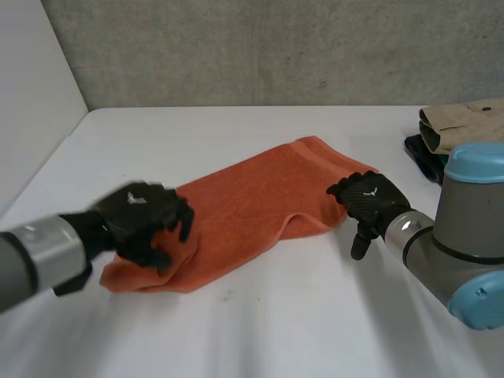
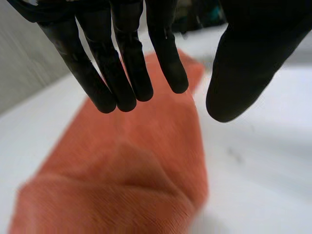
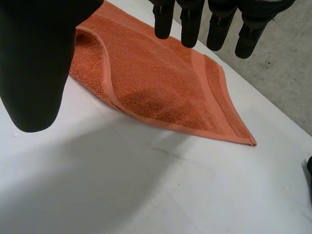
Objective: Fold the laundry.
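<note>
the likely floppy orange towel (image 1: 260, 193) is lying on the bench (image 1: 276, 331); left hand (image 1: 146, 216) and right hand (image 1: 370, 201) are poised at its ends, fingers (image 2: 129, 73) straight, gripping nothing; pinching corners seems best.

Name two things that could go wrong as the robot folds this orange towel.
The left hand and right hand are open over the ends of the orange terry towel, so a grasp may miss or catch one layer. The towel's layers lie askew; a further fold could set that in.
</note>
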### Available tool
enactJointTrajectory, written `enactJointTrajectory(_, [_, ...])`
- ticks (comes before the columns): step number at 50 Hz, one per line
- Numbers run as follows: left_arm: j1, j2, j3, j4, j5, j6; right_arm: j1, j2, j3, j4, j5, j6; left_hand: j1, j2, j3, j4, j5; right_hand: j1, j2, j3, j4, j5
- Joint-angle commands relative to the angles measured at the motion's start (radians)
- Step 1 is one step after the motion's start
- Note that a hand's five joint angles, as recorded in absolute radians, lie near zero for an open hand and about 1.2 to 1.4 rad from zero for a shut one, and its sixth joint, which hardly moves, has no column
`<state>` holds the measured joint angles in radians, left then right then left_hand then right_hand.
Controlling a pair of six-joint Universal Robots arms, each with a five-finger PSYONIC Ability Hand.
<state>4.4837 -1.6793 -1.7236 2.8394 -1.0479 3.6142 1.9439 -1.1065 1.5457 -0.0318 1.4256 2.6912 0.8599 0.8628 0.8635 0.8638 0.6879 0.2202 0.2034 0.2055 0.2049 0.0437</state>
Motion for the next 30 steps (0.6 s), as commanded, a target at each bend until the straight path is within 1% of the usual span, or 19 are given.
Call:
enactJointTrajectory(1, [-0.124,-0.244,0.062,0.029,-0.248,0.147,0.004,-0.001,0.011,-0.002,0.001,-0.007,0.044,0.041,0.04,0.04,0.041,-0.046,-0.029,-0.031,-0.03,-0.044])
enactJointTrajectory(4, [-0.117,-0.302,0.09,0.058,-0.274,0.162,0.001,-0.004,0.019,-0.003,-0.002,-0.008,0.002,0.0,-0.001,-0.001,0.0,-0.046,-0.029,-0.031,-0.03,-0.044])
enactJointTrajectory(6, [-0.112,-0.316,0.099,0.075,-0.285,0.167,0.003,-0.004,0.019,-0.005,-0.002,-0.008,-0.012,-0.015,-0.016,-0.016,-0.015,-0.046,-0.029,-0.031,-0.03,-0.044])
enactJointTrajectory(10, [-0.107,-0.344,0.119,0.112,-0.308,0.17,0.003,-0.009,0.025,-0.011,-0.004,-0.013,-0.112,-0.115,-0.116,-0.116,-0.115,-0.046,-0.029,-0.031,-0.03,-0.044])
enactJointTrajectory(15, [-0.103,-0.361,0.137,0.213,-0.357,0.172,0.004,-0.018,0.04,-0.022,-0.005,-0.034,-0.15,-0.153,-0.154,-0.154,-0.153,-0.046,-0.029,-0.031,-0.03,-0.044])
enactJointTrajectory(19, [-0.11,-0.393,0.145,0.262,-0.4,0.178,0.006,-0.019,0.051,-0.037,-0.007,-0.056,-0.171,-0.174,-0.174,-0.175,-0.173,-0.046,-0.029,-0.031,-0.03,-0.044])
enactJointTrajectory(23, [-0.116,-0.439,0.17,0.27,-0.431,0.208,0.006,-0.016,0.059,-0.046,-0.007,-0.068,-0.171,-0.174,-0.174,-0.175,-0.173,-0.046,-0.029,-0.031,-0.03,-0.044])
enactJointTrajectory(26, [-0.115,-0.456,0.18,0.265,-0.437,0.228,0.006,-0.013,0.059,-0.048,-0.007,-0.071,-0.171,-0.174,-0.174,-0.175,-0.173,-0.046,-0.029,-0.031,-0.03,-0.044])
enactJointTrajectory(28, [-0.113,-0.461,0.185,0.261,-0.435,0.248,0.006,-0.013,0.059,-0.048,-0.007,-0.073,-0.121,-0.124,-0.125,-0.125,-0.124,-0.046,-0.029,-0.031,-0.03,-0.044])
enactJointTrajectory(29, [-0.113,-0.459,0.185,0.264,-0.435,0.253,0.006,-0.015,0.059,-0.048,-0.007,-0.073,-0.04,-0.042,-0.043,-0.044,-0.042,-0.046,-0.029,-0.031,-0.03,-0.044])
enactJointTrajectory(30, [-0.115,-0.458,0.185,0.267,-0.434,0.257,0.006,-0.015,0.059,-0.048,-0.007,-0.073,0.098,0.095,0.094,0.094,0.095,-0.046,-0.029,-0.031,-0.03,-0.044])
